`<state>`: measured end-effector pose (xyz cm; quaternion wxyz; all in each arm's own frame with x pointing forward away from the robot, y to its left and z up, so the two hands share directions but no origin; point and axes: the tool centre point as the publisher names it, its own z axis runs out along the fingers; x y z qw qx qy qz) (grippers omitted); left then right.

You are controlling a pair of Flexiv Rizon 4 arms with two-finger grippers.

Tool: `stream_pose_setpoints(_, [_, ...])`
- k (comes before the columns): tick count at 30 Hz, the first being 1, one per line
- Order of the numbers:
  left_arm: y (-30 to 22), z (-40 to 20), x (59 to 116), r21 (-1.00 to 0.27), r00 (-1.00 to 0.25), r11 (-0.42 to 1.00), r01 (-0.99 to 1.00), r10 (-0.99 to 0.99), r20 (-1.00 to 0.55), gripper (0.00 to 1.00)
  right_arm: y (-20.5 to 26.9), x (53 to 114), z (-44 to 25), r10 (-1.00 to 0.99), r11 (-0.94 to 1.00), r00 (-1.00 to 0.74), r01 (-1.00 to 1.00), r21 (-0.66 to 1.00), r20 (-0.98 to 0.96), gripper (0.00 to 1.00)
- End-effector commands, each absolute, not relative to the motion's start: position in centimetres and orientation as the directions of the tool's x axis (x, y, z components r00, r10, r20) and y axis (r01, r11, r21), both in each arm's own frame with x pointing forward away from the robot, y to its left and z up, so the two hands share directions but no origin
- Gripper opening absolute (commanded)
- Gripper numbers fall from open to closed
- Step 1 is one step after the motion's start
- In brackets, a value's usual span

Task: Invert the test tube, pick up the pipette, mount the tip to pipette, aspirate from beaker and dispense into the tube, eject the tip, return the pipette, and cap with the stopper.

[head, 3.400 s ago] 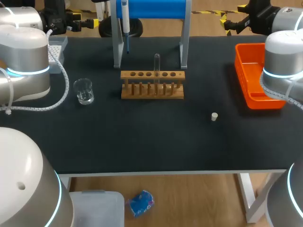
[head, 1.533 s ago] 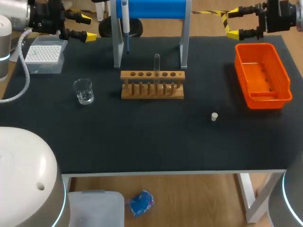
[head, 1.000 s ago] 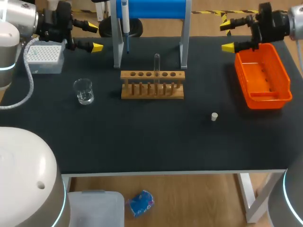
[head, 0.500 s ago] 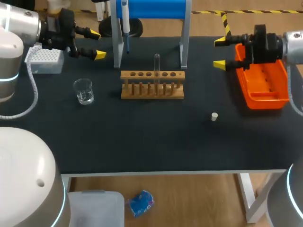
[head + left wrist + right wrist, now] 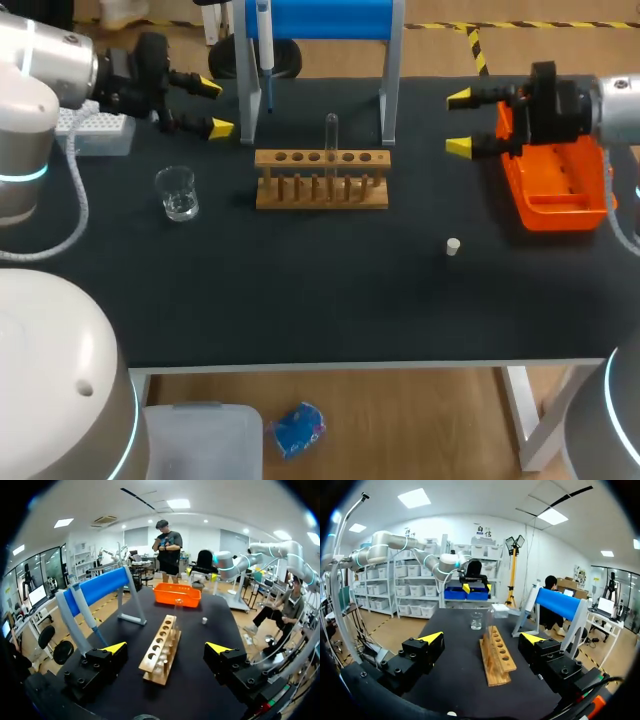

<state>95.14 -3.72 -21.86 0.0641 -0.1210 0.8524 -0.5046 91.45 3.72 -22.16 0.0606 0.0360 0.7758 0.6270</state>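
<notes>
1. The left pincer (image 5: 215,107) is hanging wide open and holding nothing, above the table (image 5: 320,300) between the tip box (image 5: 98,135) and the blue stand (image 5: 320,18).
2. The right pincer (image 5: 458,122) is likewise gaping and gripping nothing, just beside the orange tray (image 5: 590,200) and pointing towards the rack (image 5: 321,180).
3. The test tube (image 5: 331,135) is standing upright in the rack near its middle, well apart from both pincers.
4. Inverting the tube appears to be the step in hand, with no grasp made yet.
5. The next move is calling for one pincer to bracket the tube's exposed upper part, close from two sides, and lift it straight out of its hole before turning it.
6. The pipette (image 5: 264,40) is hanging on the stand, the beaker (image 5: 177,193) is sitting left of the rack, and the stopper (image 5: 453,246) is lying in front of it, to the right.
</notes>
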Motion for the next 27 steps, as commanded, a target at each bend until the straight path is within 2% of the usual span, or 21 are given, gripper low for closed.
stream_pose_setpoints(1, [-5.0, -23.0, 94.8, -0.878, -0.958, 0.455, -0.146, -0.286, 0.011, 1.00, 5.0, 91.8, -24.0, 0.119, 0.190, -0.992, -0.019, 0.982, -0.042, 1.00])
stream_pose_setpoints(8, [-5.3, -23.3, 94.6, -0.878, -0.957, 0.455, -0.148, -0.289, 0.012, 1.00, 8.4, 91.4, -26.0, 0.090, 0.154, -0.995, -0.016, 0.988, -0.030, 1.00])
stream_pose_setpoints(24, [-5.3, -23.3, 94.6, -0.878, -0.957, 0.455, -0.148, -0.289, 0.012, 1.00, 8.4, 91.4, -26.0, 0.090, 0.154, -0.995, -0.016, 0.988, -0.030, 1.00])
stream_pose_setpoints(27, [-5.3, -23.3, 94.6, -0.878, -0.957, 0.455, -0.148, -0.289, 0.012, 1.00, 9.7, 91.8, -26.9, 0.079, 0.127, -0.997, -0.004, 0.992, -0.014, 1.00])
